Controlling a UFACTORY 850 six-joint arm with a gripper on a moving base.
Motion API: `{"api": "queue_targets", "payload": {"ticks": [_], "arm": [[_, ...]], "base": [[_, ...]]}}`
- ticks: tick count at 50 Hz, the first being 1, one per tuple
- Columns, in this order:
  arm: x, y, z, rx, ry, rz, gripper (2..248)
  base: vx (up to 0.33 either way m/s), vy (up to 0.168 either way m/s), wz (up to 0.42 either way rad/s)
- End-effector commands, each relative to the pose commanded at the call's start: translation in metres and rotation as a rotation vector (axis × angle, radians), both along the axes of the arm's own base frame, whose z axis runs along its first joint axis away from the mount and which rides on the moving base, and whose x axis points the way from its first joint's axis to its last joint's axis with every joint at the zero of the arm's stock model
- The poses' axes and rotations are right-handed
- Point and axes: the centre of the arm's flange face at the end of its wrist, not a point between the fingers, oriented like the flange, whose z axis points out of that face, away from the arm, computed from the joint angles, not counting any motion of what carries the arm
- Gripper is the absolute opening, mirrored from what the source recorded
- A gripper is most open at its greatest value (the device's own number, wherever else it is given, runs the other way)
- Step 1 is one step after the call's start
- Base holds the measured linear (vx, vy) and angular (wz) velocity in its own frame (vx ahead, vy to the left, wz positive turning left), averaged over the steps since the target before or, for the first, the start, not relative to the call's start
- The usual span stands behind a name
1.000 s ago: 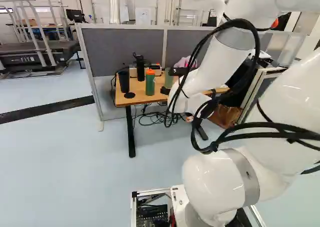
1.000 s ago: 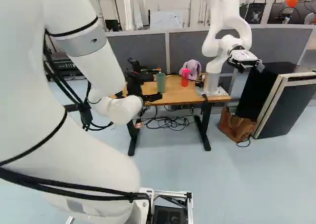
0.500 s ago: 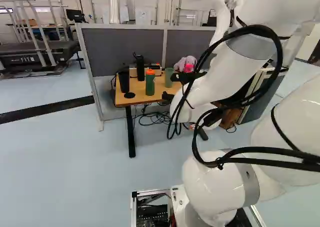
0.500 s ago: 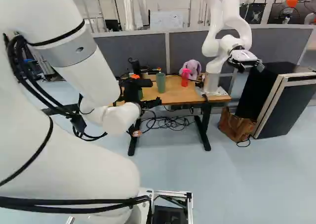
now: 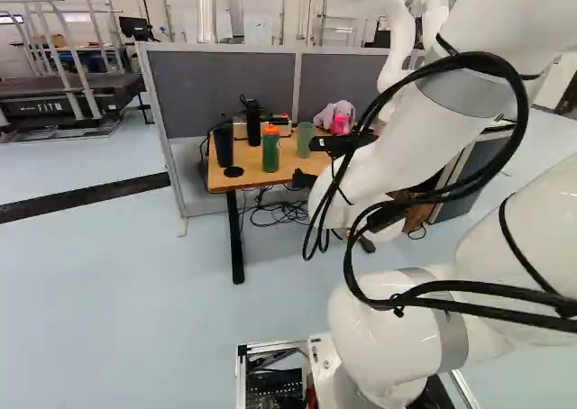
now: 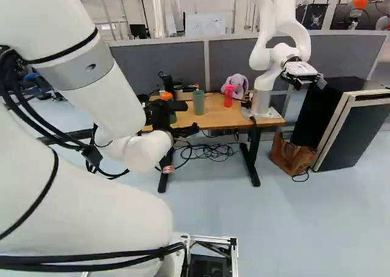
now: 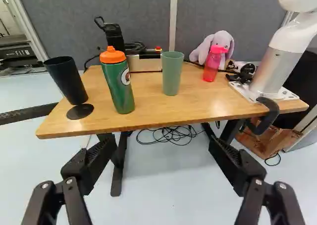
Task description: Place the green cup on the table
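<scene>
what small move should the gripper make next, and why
Probably ease the open gripper a little farther back from the table: the green cup already stands upright on the tabletop, nothing grips it, and backing off would lessen the risk of knocking it.

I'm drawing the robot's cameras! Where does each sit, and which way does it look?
Left base view: behind the arm, on its left, looking ahead at the table; arm and cables show.
Right base view: behind, on its right, looking ahead at the table; arm shows again.
Wrist view: on the wrist, looking along the gripper at the table; open fingers show.
All share the green cup.
</scene>
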Motion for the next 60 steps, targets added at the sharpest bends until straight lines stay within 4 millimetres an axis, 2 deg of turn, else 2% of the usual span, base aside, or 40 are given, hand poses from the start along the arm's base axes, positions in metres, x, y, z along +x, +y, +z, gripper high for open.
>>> {"api": "queue_targets", "payload": {"ticks": [60], "arm": [[0.0,0.0,0.0,0.0,0.0,0.0,247]], "base": [[0.0,0.0,0.0]]}}
